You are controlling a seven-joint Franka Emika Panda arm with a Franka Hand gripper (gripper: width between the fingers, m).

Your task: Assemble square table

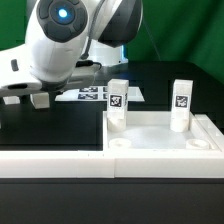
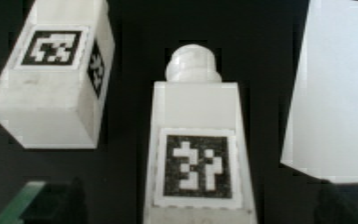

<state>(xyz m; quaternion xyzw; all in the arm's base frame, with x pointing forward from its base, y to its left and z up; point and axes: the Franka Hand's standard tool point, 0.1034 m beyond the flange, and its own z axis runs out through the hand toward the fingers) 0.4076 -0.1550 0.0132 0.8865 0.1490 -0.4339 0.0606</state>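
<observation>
- Gripper (image 1: 28,90) hangs wide open, gripping nothing, over a loose leg (image 2: 197,150) lying flat.
- Square table top (image 1: 160,138) lies at four o'clock in the exterior view.
- Two upright legs (image 1: 118,100) stand along its twelve-o'clock rim.

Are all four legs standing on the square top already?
No, only two stand upright on the square top: the exterior view's left leg and right leg.
</observation>
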